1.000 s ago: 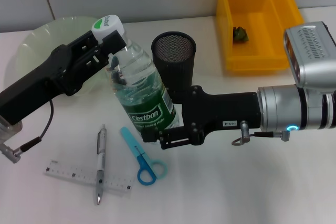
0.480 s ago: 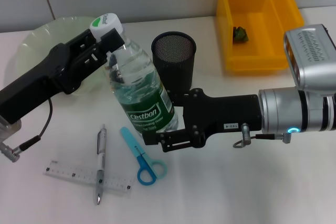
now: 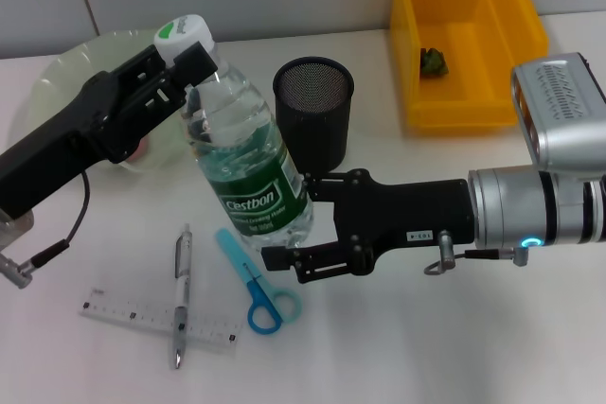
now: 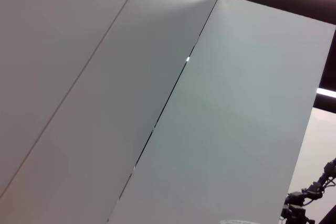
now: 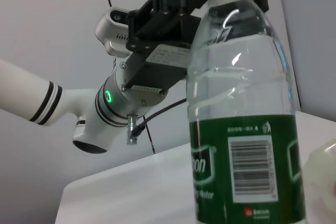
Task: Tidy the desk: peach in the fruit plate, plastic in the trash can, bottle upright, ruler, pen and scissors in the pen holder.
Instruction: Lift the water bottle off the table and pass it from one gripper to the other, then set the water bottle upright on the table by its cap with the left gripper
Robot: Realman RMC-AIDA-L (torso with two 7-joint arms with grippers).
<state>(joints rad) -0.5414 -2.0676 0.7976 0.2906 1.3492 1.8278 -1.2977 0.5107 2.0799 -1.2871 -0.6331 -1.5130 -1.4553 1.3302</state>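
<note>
One bottle (image 3: pixel 244 163), one pen (image 3: pixel 180 292), one ruler (image 3: pixel 142 319)

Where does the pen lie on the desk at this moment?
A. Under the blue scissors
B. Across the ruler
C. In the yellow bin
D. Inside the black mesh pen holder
B: in the head view the pen lies across the ruler, its tip past the ruler's near edge, apart from the blue scissors and outside the pen holder.

Glossy clear plastic bottle (image 3: pixel 244 160), black metal mesh pen holder (image 3: pixel 313 113), matt white table (image 3: pixel 426 328).
</note>
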